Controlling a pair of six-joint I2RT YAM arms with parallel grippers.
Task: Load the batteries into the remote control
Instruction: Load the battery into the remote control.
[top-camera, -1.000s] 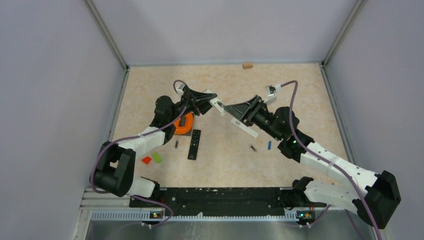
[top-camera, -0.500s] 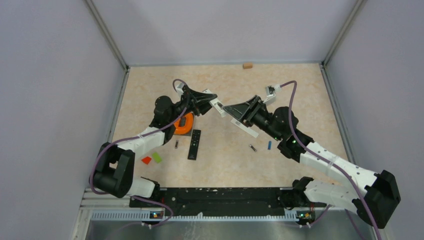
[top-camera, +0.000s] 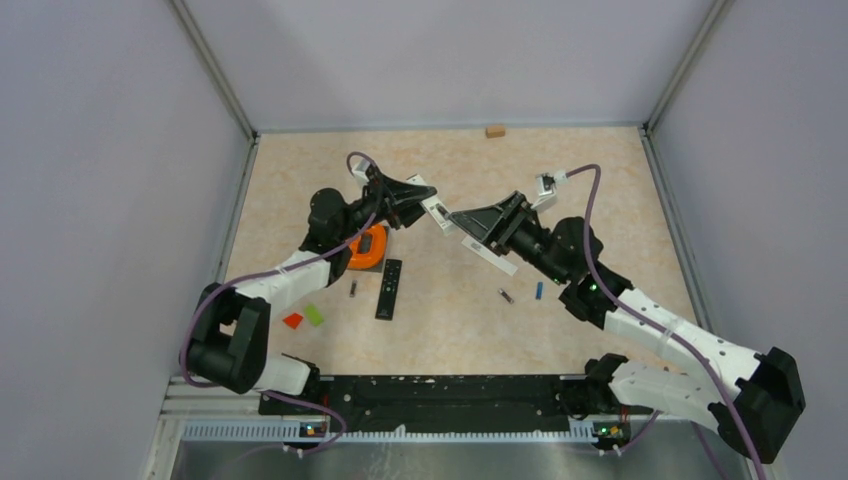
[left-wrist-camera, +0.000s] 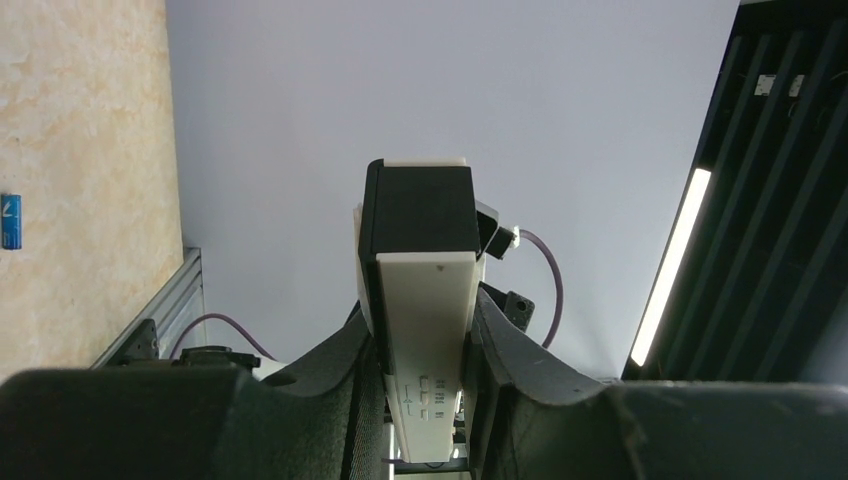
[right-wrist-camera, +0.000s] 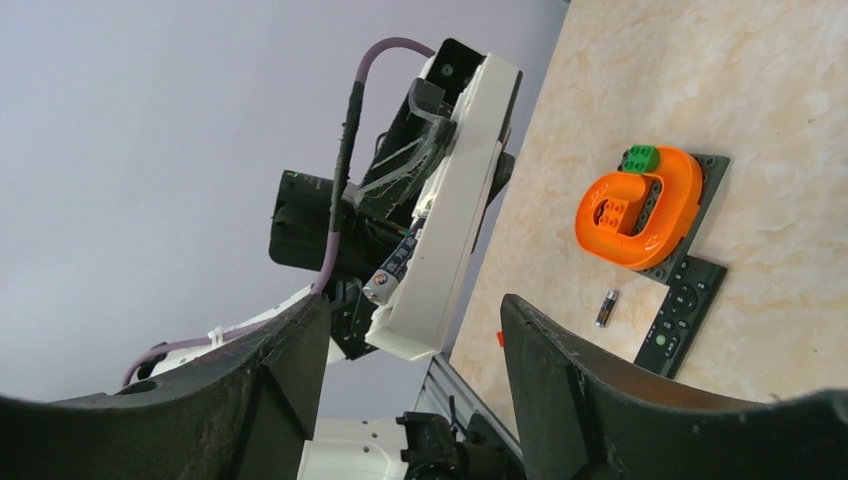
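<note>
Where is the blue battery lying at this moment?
In the top view the blue battery lies flat on the table, right of centre. It is just right of a dark battery, apart from it.

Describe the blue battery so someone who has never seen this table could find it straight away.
Start on the right half of the tan table, in the bare patch just left of the right arm. Two tiny cylinders lie there, a little apart. The blue battery is the one nearer the arm, and its bright blue colour sets it apart from the dark battery to its left.
</note>
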